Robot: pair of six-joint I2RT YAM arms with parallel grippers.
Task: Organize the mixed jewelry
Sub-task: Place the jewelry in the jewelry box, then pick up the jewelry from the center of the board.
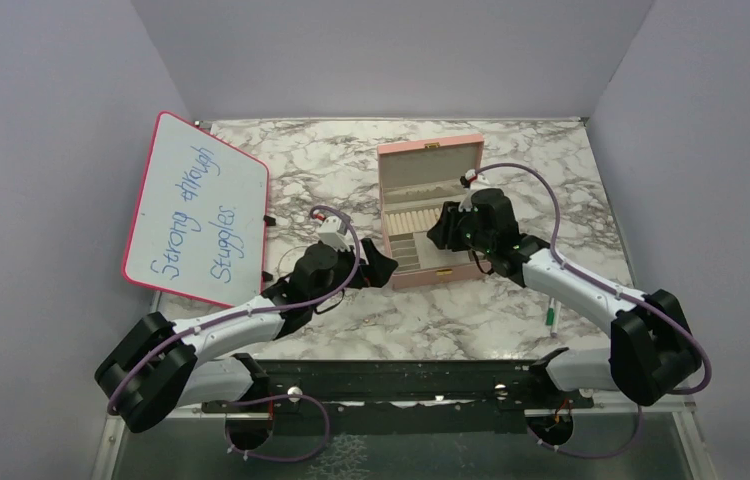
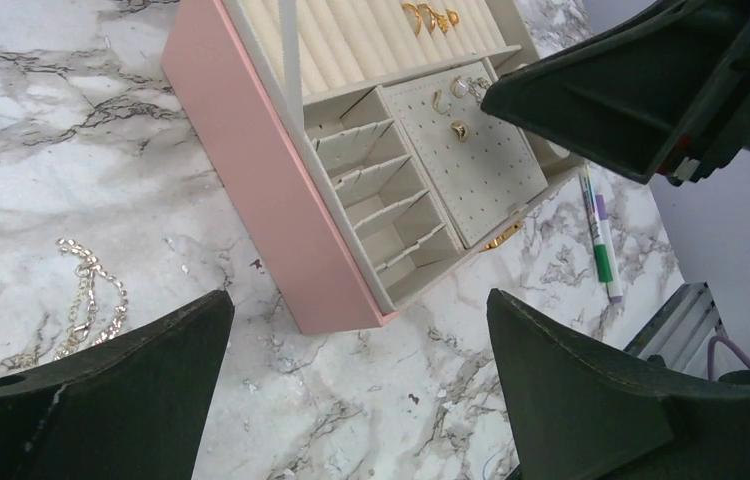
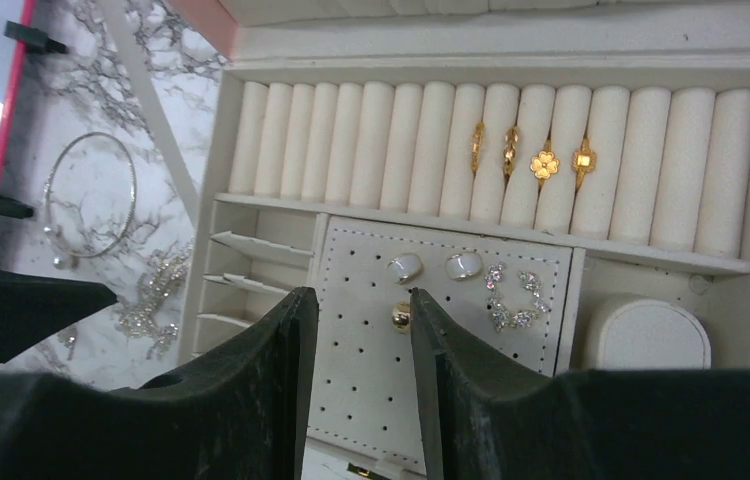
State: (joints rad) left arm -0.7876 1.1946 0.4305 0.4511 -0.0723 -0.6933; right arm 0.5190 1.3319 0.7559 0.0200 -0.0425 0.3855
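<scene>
The pink box (image 1: 431, 215) stands open in the middle of the table. My right gripper (image 3: 363, 300) hovers over its perforated earring panel (image 3: 371, 390), jaws apart and holding nothing. A gold stud (image 3: 402, 316) sits on the panel close beside the right fingertip. On the same panel are two white earrings (image 3: 405, 267) and a sparkly pair (image 3: 516, 295). Several gold rings (image 3: 545, 163) sit in the ring rolls. A thin silver hoop (image 3: 91, 195), sparkly pieces (image 3: 151, 300) and a gold chain (image 2: 86, 300) lie on the marble left of the box. My left gripper (image 2: 359, 300) is wide open by the box's near left corner.
A whiteboard with a red rim (image 1: 201, 205) leans at the left. A green-and-white marker (image 1: 551, 315) lies on the table to the right of the box, beside my right arm. Grey walls enclose the table on three sides.
</scene>
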